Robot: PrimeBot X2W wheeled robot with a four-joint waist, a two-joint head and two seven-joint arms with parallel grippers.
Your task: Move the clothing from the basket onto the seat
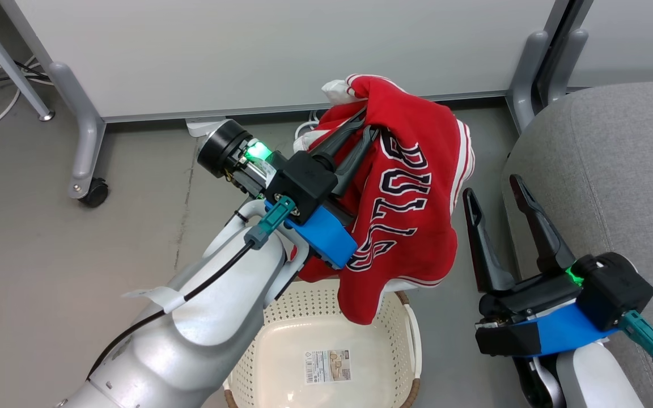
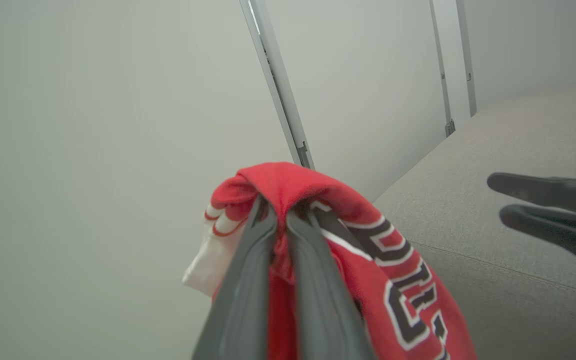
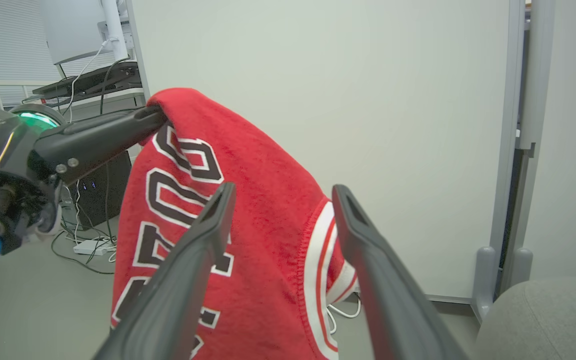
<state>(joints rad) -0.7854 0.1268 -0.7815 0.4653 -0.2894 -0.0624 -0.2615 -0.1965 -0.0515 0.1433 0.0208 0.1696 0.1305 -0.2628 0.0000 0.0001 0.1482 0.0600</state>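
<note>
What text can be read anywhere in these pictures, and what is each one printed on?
"BULLS": black letters edged in white, on the red jersey.
Sticker on the inside bottom of the basket: printed lines and a barcode, too small to read.
Nothing else legible.

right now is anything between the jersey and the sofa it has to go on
Only the robot's own right gripper: open and empty, it stands at the edge of the seat, between it and the jersey hanging from the left gripper. Nothing else visible blocks the way.
</note>
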